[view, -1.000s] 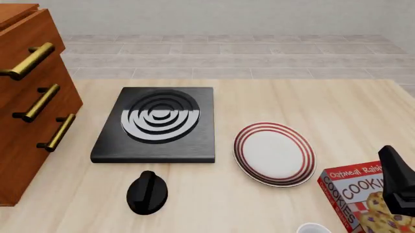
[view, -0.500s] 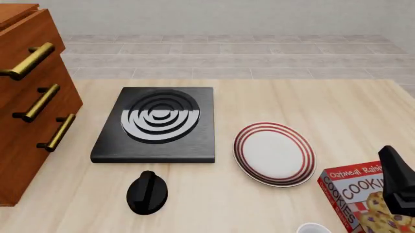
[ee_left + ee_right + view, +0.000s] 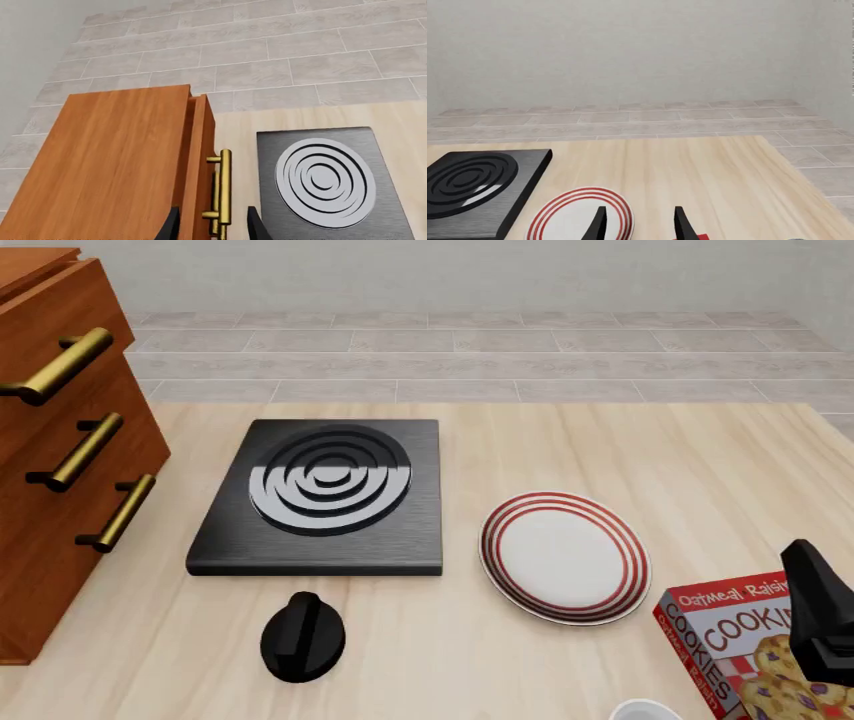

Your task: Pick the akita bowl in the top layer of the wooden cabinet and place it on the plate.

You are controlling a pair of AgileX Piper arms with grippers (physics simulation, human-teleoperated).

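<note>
The wooden cabinet [image 3: 60,470] stands at the table's left edge with all three drawers shut. Its top layer [image 3: 54,330] carries a brass bar handle [image 3: 225,187]. The akita bowl is hidden. In the left wrist view, my left gripper [image 3: 212,211] is open above the cabinet's front, and that handle shows between its fingertips [image 3: 173,225]; how far it is from them I cannot tell. The plate [image 3: 565,556] lies right of centre with nothing on it. My right gripper [image 3: 817,610] hovers at the near right, open and holding nothing; the cookie box lies just below it.
A black square stove [image 3: 324,495] with spiral rings sits between cabinet and plate. A small black rounded object [image 3: 303,636] lies in front of it. A cookie box [image 3: 741,640] and a white cup's rim [image 3: 645,710] are at the near right.
</note>
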